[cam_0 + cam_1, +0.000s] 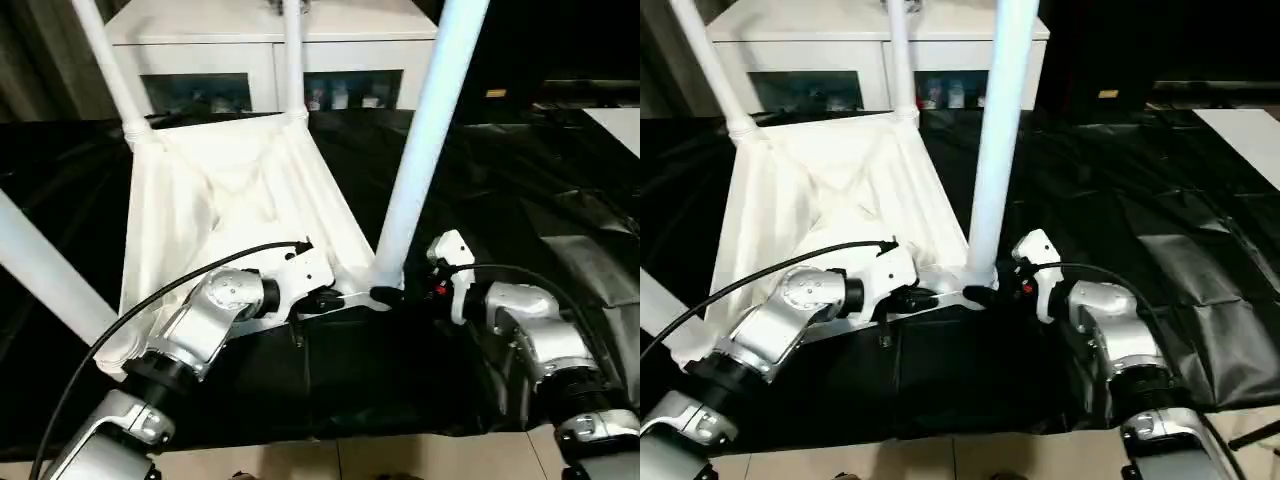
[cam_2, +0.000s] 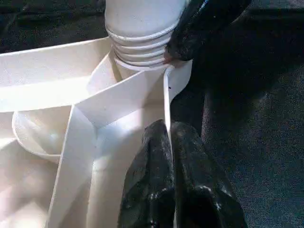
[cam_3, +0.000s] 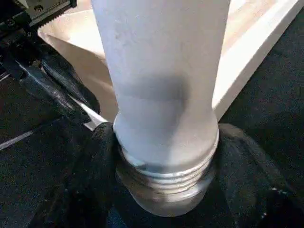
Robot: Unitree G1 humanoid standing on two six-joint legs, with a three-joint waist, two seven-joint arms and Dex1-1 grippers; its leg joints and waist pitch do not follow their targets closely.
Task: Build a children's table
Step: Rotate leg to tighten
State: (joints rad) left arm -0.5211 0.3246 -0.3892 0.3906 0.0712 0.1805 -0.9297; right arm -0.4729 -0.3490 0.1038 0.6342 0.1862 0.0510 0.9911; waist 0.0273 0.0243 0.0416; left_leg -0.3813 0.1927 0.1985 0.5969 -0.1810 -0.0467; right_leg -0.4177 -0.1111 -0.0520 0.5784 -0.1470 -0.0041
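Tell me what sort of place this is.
Probably an indoor lab or test room rather than a home: the upturned tabletop lies on black sheeting spread over a work table, and a white glass-doored cabinet holds small bottles.

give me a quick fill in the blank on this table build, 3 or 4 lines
1. The left gripper is shut on the thin rim of the ____.
2. The right gripper has a finger on either side of the threaded base of a ____.
3. The tabletop lies on a ____ sheet.
4. Behind the table stands a white ____ with glass doors.

Missing words: tabletop; leg; black; cabinet
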